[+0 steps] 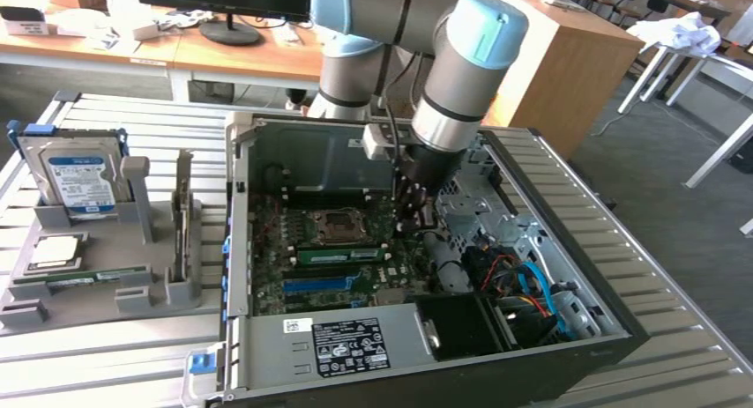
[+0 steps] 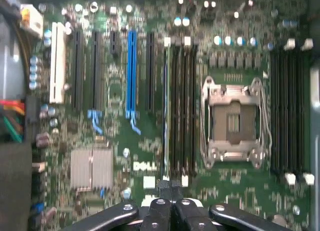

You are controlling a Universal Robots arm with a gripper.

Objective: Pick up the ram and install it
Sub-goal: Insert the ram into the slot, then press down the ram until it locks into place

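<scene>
A green ram stick [image 1: 338, 254] stands on edge in a motherboard slot beside the empty processor socket [image 1: 335, 225], inside the open computer case [image 1: 242, 249]. In the wrist view the ram [image 2: 165, 106] is a thin line in the slot farthest from the socket [image 2: 233, 122]. My gripper [image 1: 414, 221] reaches down into the case, just to the exterior view's right of the socket and the ram's end. Its fingertips [image 2: 171, 185] are shut together with nothing between them, hovering over the near end of the slot bank.
A grey holder [image 1: 106, 289] at the exterior view's left carries a hard drive [image 1: 80, 181], a square processor chip [image 1: 56, 252] and another green stick [image 1: 83, 277]. Cables [image 1: 524, 289] and a power supply [image 1: 347, 344] fill the case's near end. A heatsink [image 2: 91, 168] and expansion slots [image 2: 131, 73] lie beside the memory slots.
</scene>
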